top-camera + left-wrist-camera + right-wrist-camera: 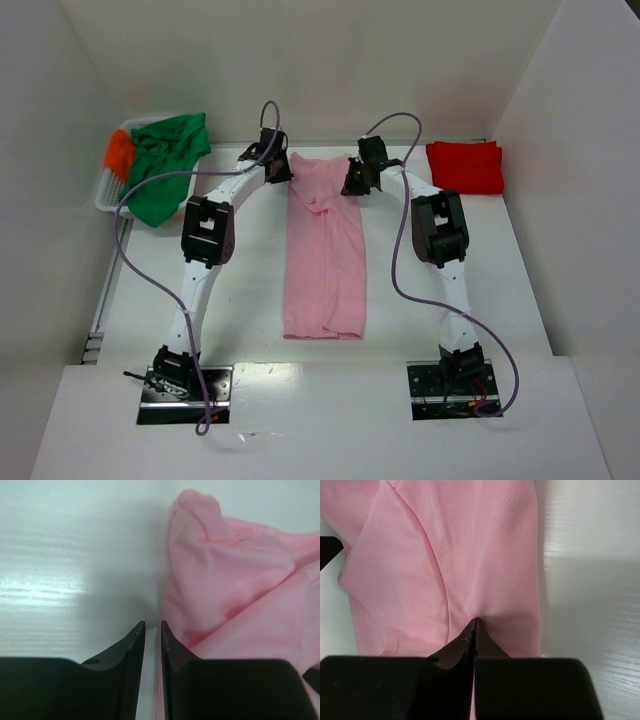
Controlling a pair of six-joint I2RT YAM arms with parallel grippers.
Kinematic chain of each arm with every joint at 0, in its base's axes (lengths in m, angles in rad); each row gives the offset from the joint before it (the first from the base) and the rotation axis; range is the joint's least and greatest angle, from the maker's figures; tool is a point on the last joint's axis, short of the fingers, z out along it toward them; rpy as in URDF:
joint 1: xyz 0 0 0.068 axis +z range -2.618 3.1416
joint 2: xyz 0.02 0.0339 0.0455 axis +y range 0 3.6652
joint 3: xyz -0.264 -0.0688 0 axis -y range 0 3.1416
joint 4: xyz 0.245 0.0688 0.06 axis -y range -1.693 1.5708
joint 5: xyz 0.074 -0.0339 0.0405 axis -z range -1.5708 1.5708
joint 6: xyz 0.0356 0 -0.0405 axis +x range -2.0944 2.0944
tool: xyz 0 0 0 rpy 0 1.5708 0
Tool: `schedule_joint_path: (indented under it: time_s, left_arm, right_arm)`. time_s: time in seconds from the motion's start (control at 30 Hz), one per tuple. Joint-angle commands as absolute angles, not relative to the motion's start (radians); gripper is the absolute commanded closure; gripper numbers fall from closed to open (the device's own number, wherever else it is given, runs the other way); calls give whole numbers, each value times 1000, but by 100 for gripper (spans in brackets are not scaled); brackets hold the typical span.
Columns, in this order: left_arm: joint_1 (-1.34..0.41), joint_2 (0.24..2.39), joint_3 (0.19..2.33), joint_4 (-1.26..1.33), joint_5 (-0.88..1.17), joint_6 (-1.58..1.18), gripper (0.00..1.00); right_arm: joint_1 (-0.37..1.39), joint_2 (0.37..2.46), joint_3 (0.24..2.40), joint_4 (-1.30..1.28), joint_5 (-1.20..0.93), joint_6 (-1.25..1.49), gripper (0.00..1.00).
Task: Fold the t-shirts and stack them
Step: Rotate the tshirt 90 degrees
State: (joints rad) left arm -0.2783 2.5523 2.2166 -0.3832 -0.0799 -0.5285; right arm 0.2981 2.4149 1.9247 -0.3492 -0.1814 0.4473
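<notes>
- Right gripper: fingers pressed together, with a pleat of the pink t-shirt pinched at the tips.
- Left gripper: jaws narrowly apart beside the shirt's edge, no cloth seen between them.
- Risk: if the shirt is lifted by one side only, the far end is likely pulled askew.
- Pink t-shirt: laid as a long strip mid-table, rumpled at the far end.

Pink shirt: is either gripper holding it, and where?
Right gripper pinches the pink shirt at its far right edge; left gripper, open beside it, holds nothing.
</notes>
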Motion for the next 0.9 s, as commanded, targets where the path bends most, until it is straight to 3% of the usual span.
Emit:
schedule_joint_path:
  time_s: [0.0,0.13,0.23,0.53,0.67,0.8,0.87]
  left_arm:
    - [-287,2615,2365,-477,-103,-509,73]
    - [-287,2626,2407,-488,-124,-489,72]
    - [-278,2597,2447,-488,-115,-459,65]
    - [-278,2387,2436,-502,-45,-324,34]
    - [-278,2190,2229,-433,92,-311,25]
    - [-278,1985,1813,-309,294,-324,19]
    - [-293,1895,1702,-272,432,-298,18]
  right_arm:
    - [282,2422,1878,-443,-152,414,100]
    - [273,2413,1858,-443,-152,414,100]
    - [273,2402,1858,-443,-152,414,100]
    - [273,2349,1897,-443,-172,394,99]
    - [273,2280,1898,-443,-181,385,96]
    - [273,2203,1879,-434,-202,385,92]
    - [273,2151,1836,-410,-213,385,87]
